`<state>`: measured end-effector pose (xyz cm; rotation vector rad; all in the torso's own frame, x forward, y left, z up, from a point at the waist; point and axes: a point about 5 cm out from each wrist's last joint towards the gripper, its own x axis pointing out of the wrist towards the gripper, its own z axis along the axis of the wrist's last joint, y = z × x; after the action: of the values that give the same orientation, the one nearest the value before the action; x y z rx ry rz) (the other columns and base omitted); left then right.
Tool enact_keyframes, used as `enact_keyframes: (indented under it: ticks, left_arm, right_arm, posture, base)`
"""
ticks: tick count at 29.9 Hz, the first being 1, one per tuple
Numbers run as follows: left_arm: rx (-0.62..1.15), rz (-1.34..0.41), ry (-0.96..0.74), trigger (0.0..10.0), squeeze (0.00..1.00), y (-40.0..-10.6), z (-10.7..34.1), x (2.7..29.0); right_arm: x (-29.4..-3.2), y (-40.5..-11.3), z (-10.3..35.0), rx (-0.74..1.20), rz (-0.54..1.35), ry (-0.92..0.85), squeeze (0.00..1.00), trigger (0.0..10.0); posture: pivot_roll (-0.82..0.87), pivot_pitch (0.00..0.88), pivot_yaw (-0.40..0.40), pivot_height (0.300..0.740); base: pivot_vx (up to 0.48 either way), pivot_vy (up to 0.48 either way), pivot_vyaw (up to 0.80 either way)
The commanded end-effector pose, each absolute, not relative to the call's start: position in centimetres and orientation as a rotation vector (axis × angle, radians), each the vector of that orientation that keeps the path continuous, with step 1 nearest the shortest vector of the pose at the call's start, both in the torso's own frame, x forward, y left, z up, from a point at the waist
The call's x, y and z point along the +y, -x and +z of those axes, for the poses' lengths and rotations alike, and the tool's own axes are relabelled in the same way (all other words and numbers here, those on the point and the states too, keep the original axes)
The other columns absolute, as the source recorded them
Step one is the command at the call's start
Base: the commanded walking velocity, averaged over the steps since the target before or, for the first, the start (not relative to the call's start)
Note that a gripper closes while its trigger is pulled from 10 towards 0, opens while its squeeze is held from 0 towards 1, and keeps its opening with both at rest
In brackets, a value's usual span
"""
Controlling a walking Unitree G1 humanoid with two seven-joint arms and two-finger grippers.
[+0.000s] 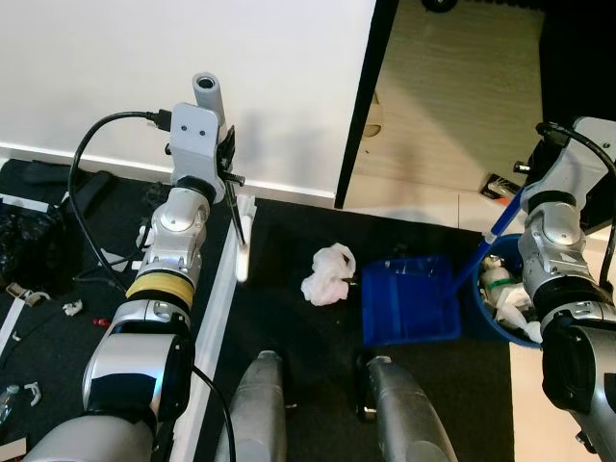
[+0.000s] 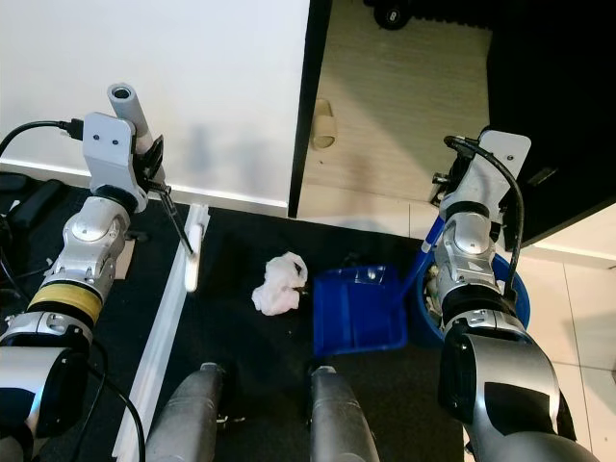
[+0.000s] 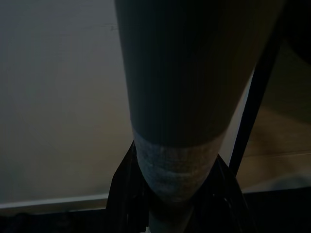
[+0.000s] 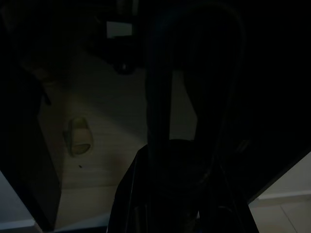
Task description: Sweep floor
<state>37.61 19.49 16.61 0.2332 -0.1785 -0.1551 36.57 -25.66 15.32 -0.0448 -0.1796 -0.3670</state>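
A crumpled white wad [image 1: 329, 274] lies on the black mat [image 1: 289, 318], just left of the blue dustpan [image 1: 409, 300]. My left gripper [image 1: 227, 154] is raised near the white wall and shut on the broom's grey handle [image 3: 180, 97]. A thin rod runs down from it to the white broom head [image 1: 243, 239], which stands left of the wad. My right gripper [image 2: 449, 191] is shut on the dustpan's blue handle [image 1: 484, 248], which slants up from the pan's right side. The right wrist view is very dark, with the handle between the fingers.
A blue bin [image 2: 520, 289] holding white rubbish stands right of the dustpan. Cables and dark clutter [image 1: 38, 241] lie at the left. A black door frame [image 1: 361, 106] opens onto a wooden floor with a slipper [image 1: 373, 115]. My legs [image 1: 260, 404] are below.
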Motion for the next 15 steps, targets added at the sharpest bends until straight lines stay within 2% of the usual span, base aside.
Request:
enact_keyframes:
  ticks: [1, 8, 15]
  left_arm:
    - [-0.187, -0.180, -0.241, 10.0, 0.00, -37.5, 16.4, 19.1]
    - [-0.182, -0.258, -0.228, 10.0, 0.00, -38.0, 16.5, 17.3]
    - [-0.139, -0.342, -0.215, 10.0, 0.00, -37.7, 14.9, 14.1]
  right_arm:
    - [-25.7, -36.1, 14.9, -0.198, -0.380, 0.063, 0.00, 10.0]
    - [-25.3, -35.9, 14.7, -0.222, -0.401, 0.092, 0.00, 10.0]
    - [-23.4, -35.1, 12.1, -0.170, -0.422, 0.068, 0.00, 10.0]
  posture:
    - [0.10, 0.351, -0.024, 0.740]
    - [0.08, 0.378, -0.015, 0.740]
    - [0.08, 0.392, -0.006, 0.740]
  base:
    - [0.000, 0.000, 0.00]
    - [0.000, 0.000, 0.00]
    - [0.000, 0.000, 0.00]
